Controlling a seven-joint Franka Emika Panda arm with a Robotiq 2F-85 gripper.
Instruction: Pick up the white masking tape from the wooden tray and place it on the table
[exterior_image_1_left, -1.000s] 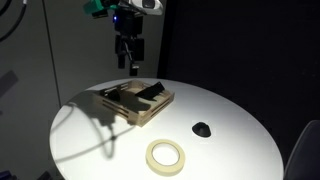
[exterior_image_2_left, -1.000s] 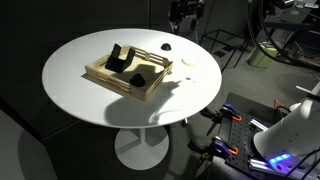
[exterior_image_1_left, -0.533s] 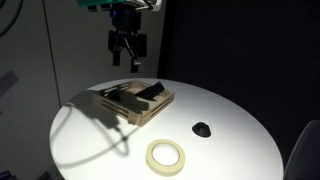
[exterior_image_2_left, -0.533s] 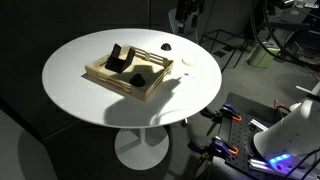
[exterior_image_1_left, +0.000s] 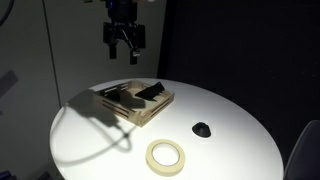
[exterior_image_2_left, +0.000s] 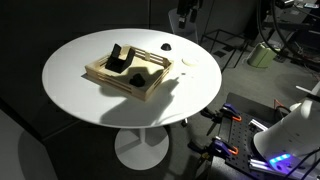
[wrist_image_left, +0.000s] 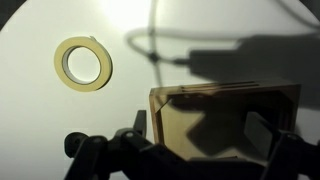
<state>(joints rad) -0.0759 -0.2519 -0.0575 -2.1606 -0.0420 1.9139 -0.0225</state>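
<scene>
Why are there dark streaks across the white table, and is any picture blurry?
In an exterior view a strong light throws the shadow of the arm over the table beside the wooden tray, and the room behind is black; in the wrist view that shadow crosses the table above the tray, and the pale yellow masking tape looks sharp.

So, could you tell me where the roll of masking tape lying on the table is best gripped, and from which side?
The masking tape lies flat on the table, hole up, so its wall stands upright, and the wooden tray and small black object sit apart. I'd come straight down from above and pinch one side of that wall, one finger in the hole, one outside.
</scene>
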